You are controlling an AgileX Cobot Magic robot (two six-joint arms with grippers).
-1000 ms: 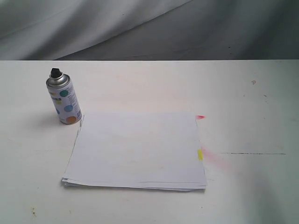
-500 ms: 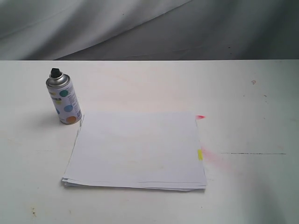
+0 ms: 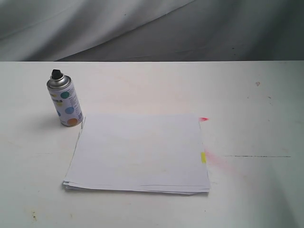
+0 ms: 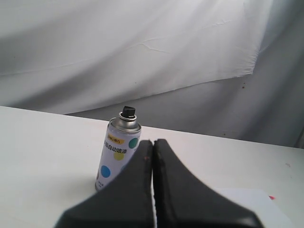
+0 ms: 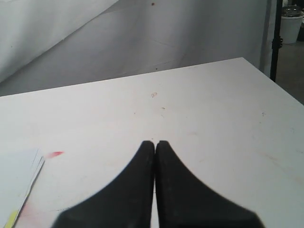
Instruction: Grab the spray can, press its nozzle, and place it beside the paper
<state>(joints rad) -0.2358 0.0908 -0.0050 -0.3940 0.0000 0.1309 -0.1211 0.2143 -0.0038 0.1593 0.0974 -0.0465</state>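
Exterior view: white worktop (image 3: 247, 95) with a grey draped cloth backdrop (image 3: 142, 28) behind it. Small cylindrical spray can (image 3: 66, 104), white label with teal, blue and orange dots, stands upright on the left part of the worktop. Its silver domed shoulder is up, with the tiny black plastic nozzle (image 3: 56, 73) on top. The can stands on its own.

Thin stack of plain white rectangular paper sheets (image 3: 137, 152) lies flat mid-worktop, its edges slightly fanned at the near and left sides. The can is just beside the stack's far-left corner; cannot tell if its base touches the sheets. Small pink mark (image 3: 204, 118) at the stack's far-right corner and small yellow mark (image 3: 203, 157) on its right edge. Faint pink smear (image 3: 221, 162) is on the worktop just beside that edge. Thin dark line (image 3: 256, 156) is on the worktop further right, apart from the paper.

Left wrist view: left jaws together, black fingers (image 4: 133, 190) pressed flush with nothing between them. The can stands upright just beyond the tips, apart from them, nozzle on top. Its label faces the camera, showing a yellow patch and printed characters. A pale corner of the paper shows beyond the jaws, to one side of the can.

Right wrist view: right jaws together, gripping nothing, over bare worktop. The paper's fanned edge with the yellow mark sits off to one side, the pink mark near it. Black pole (image 5: 274, 42) and white bucket (image 5: 290, 26) stand past the worktop's far end.
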